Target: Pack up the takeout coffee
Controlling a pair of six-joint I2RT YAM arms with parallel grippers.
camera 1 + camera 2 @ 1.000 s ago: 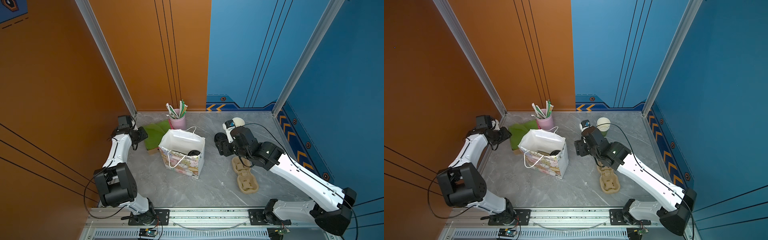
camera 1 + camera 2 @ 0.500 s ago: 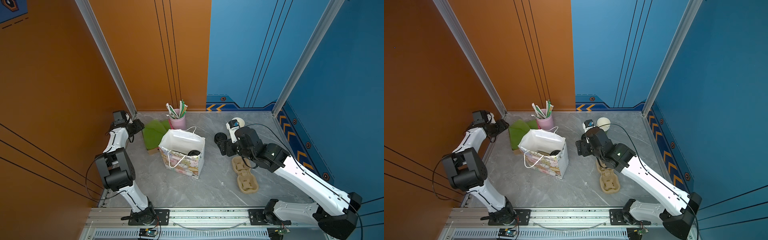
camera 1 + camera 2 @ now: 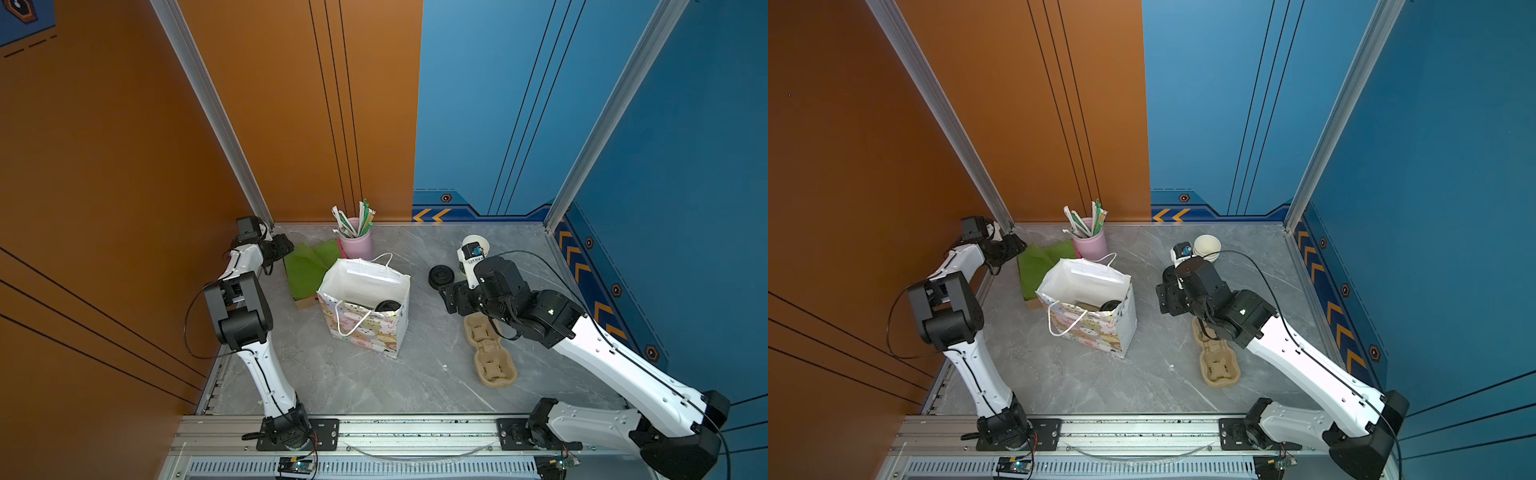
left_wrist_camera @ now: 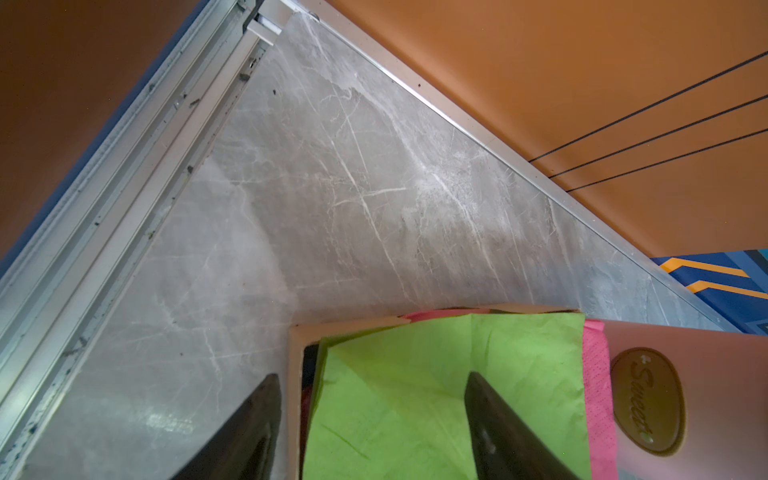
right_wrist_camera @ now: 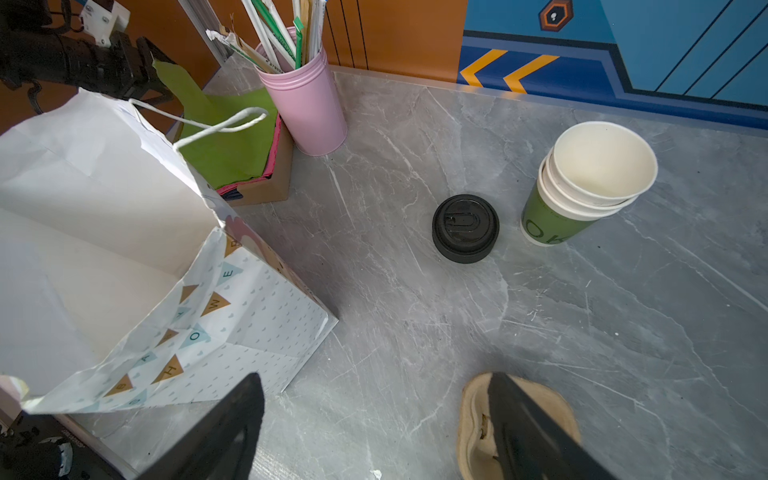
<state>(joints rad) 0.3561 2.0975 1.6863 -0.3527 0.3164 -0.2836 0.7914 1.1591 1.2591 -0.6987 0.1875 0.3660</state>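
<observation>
Both tools are standing open and empty. In both top views the left tool [image 3: 286, 248] is hovering at the far left corner of the grey marbled surface [image 3: 374, 386], beside a stack of green paper napkins [image 3: 309, 270], while the right tool [image 3: 451, 296] is hanging near a loose black plastic lid [image 3: 441, 276]. Between the arms a white patterned paper gift bag [image 3: 374, 338] is standing open, and the takeout coffee [image 3: 387, 306] is sitting inside it, only its black sip lid showing.

In the left wrist view the left tool's black fingers [image 4: 249, 436] are standing wide apart over the green napkins and the rim of a cardboard box [image 4: 296, 374].

In the right wrist view the right tool's fingers [image 5: 232, 428] are gaping above the surface, one over a brown pulp cup carrier [image 5: 469, 415]. The loose lid is lying between the bag and a stack of lidless white paper cups with a green bottom cup [image 5: 582, 187], and a pink metal tin of wrapped straws [image 5: 307, 108] is standing beside the box.
</observation>
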